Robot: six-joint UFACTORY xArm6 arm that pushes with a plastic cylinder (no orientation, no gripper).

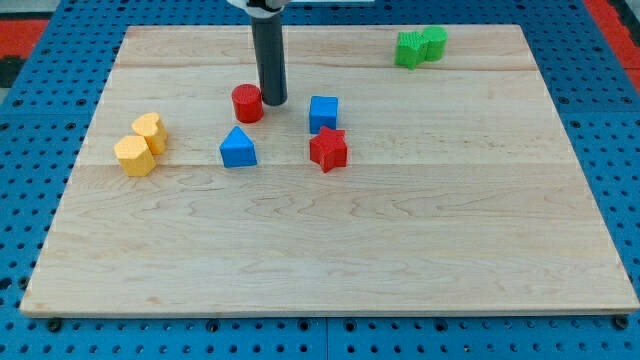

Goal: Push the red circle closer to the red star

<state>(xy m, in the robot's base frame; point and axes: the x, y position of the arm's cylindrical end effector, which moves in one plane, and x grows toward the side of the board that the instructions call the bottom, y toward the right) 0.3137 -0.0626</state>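
Note:
The red circle [247, 103] sits on the wooden board at the upper middle-left. The red star [328, 149] lies to its lower right, about 80 px away. My tip [274, 102] is at the red circle's right edge, touching or almost touching it, between the circle and the blue cube [323, 113]. The dark rod rises from there to the view's top.
A blue triangle [238, 148] lies below the red circle. The blue cube sits just above the red star. Two yellow blocks [141, 146] lie at the left. Two green blocks [420, 46] lie at the top right. The board's edge [330, 315] runs along the view's bottom.

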